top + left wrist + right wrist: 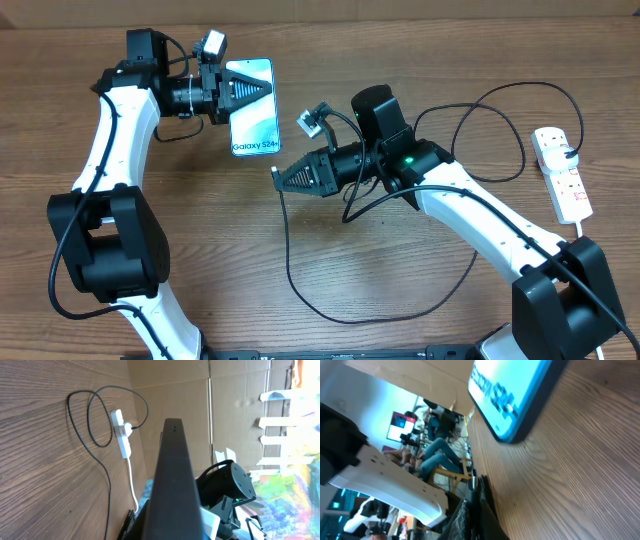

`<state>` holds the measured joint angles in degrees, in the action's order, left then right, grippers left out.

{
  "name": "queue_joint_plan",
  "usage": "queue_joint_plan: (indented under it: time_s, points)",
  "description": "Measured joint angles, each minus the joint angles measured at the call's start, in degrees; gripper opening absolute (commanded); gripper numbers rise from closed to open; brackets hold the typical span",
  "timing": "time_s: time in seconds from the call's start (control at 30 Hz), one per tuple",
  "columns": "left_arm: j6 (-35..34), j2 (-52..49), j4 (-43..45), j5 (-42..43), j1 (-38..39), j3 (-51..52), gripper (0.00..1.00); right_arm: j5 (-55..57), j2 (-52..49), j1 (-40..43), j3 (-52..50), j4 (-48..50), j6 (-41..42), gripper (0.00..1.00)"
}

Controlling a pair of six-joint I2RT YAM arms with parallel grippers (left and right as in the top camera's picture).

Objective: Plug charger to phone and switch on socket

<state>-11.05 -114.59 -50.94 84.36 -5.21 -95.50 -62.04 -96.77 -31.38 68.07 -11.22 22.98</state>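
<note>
Phone (252,110) sits clamped edgewise in the left gripper (262,95) left of the table's centre, apparently steadied for plugging. The right gripper (280,177) pinches the charger (287,240) tip just beside its lower edge.

Seen from overhead, the left hand (262,92) covers part of the phone (255,125) screen. From the left wrist, the phone is only a dark edge-on slab, cut off at the bottom edge and masking much of the right arm (230,485). From the right wrist, its blurred lettering shows, but its body runs off the top edge. The charger (287,240) tip sticks out beyond dark fingers (480,510). The switch positions on the socket (562,172) are too small to read.
</note>
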Motion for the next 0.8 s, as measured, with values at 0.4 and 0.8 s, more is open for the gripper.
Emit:
queue_joint_plan:
  time_s: [0.4, 0.8]
  points:
    - [-2.0, 0.0, 0.0, 2.5, 0.0, 0.0, 0.05, -0.5, 0.0, -0.3, 0.0, 6.1, 8.9, 0.04]
    - [-3.7, 0.0, 0.0, 3.1, 0.0, 0.0, 0.04, 2.5, 0.0, -3.0, 0.0, 11.0, 13.5, 0.04]
